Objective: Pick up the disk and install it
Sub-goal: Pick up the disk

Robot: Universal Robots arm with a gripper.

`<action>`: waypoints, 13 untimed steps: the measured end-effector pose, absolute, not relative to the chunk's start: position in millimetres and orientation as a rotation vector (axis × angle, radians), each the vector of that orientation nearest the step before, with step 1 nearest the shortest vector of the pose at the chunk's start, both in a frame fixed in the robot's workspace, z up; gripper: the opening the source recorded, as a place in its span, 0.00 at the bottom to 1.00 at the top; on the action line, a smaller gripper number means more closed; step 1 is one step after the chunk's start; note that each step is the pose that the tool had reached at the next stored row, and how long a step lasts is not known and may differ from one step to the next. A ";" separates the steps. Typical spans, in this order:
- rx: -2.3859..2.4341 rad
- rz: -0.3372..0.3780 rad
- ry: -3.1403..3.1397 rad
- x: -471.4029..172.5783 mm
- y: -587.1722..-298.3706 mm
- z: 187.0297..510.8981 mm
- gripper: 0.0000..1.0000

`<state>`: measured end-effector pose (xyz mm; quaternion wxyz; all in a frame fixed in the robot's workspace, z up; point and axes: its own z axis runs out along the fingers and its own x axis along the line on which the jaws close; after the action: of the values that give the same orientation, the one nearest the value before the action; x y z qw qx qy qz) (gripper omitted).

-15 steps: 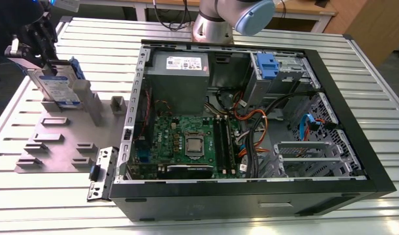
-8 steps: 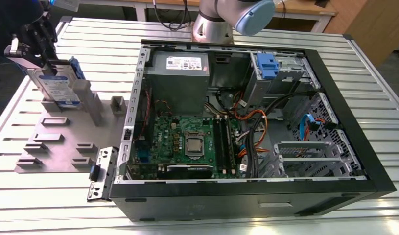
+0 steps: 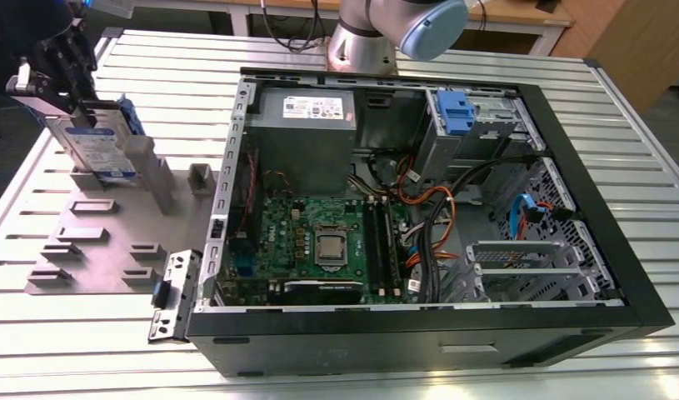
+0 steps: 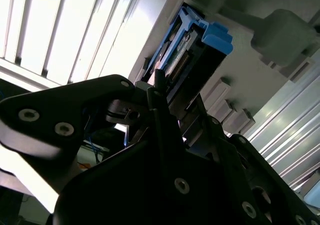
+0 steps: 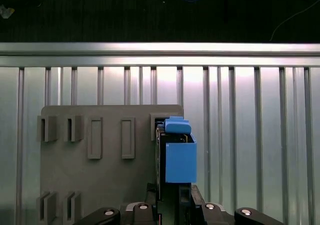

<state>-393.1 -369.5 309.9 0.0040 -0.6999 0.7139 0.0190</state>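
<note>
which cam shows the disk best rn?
Exterior view: the disk stands on edge at the grey fixture plate, label face visible. The first wrist view shows the disk edge-on, mostly blue rail; the second wrist view, the disk end-on, partly hidden.

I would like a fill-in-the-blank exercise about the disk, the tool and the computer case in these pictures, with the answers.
1. The disk has rails of ___ plastic.
2. The tool grips the disk over the ___ plate.
3. The disk is ___ the case, not in it.
Missing words: blue; grey; outside.
</note>
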 end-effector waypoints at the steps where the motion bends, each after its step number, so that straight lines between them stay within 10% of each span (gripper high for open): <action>1: -2.193 0.060 2.237 -393.1 -369.5 310.5 0.35; 13: -2.193 0.059 2.237 -393.1 -369.5 313.0 0.35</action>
<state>-393.1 -369.5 313.0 0.0042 -0.6999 0.7139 0.0190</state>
